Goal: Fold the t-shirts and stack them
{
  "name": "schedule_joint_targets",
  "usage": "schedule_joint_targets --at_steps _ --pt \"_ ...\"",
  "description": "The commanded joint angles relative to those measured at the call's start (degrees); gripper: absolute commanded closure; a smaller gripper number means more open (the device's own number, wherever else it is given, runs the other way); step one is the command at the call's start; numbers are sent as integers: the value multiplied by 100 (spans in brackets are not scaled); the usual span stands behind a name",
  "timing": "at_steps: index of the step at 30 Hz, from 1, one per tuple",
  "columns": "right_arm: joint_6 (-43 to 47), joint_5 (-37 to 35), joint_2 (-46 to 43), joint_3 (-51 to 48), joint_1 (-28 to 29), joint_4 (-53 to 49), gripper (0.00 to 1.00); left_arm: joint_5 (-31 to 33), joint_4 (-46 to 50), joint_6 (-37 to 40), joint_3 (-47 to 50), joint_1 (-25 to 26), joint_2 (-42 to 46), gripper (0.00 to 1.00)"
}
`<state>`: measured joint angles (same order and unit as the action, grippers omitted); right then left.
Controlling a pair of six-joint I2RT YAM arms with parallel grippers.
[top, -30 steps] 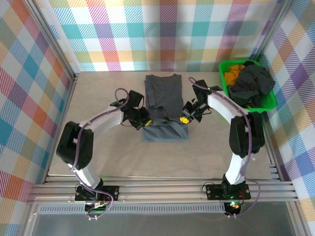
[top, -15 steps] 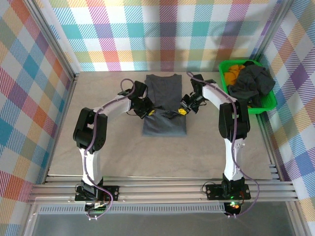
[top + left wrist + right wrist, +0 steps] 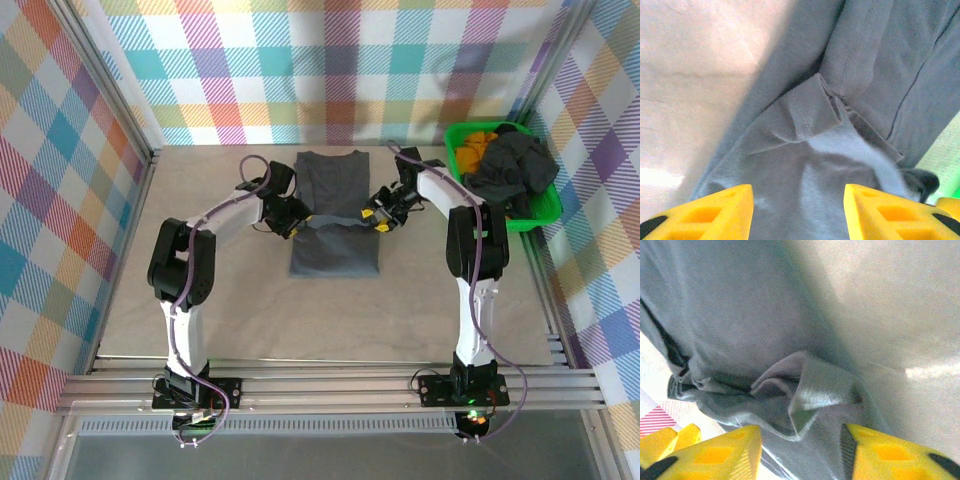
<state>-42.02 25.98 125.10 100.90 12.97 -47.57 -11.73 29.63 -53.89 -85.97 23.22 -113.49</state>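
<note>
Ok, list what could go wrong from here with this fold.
1. The wrist views show fabric bunched up in front of both claws, so the t-shirt may set with creases at the left claw and the right claw.
2. The raised edge spans both claws, so an uneven release could skew the fold.

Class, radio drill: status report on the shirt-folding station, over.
Left gripper open, right gripper open, at the shirt's sides. Dark grey t-shirt part folded, hem bunched between them. Green bin far right, apart from it.
</note>
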Motion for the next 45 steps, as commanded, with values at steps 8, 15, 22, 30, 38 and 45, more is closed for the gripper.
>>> schedule_joint_targets --at_steps 8,15,22,30,38,45 --pt "324 -83 -2230 -2710 147 428 45 51 -889 -960 3285 387 2603 44" --pt "-433 280 -2399 -3838 382 1303 44 -224 -1785 -1159 3299 443 1883 42" --pt "-565 313 -1790 -3623 427 1360 47 -268 -2137 -1114 2998 459 1168 51" --pt "-664 197 -1255 -3117 443 1593 77 -253 -2127 -1125 2864 481 1002 91" --pt "-253 -182 -1998 -2480 452 908 100 -170 -2072 -1543 3501 499 2156 100" --pt "-193 70 -2695 -2956 681 444 100 -462 -2037 -2041 4245 596 3002 100"
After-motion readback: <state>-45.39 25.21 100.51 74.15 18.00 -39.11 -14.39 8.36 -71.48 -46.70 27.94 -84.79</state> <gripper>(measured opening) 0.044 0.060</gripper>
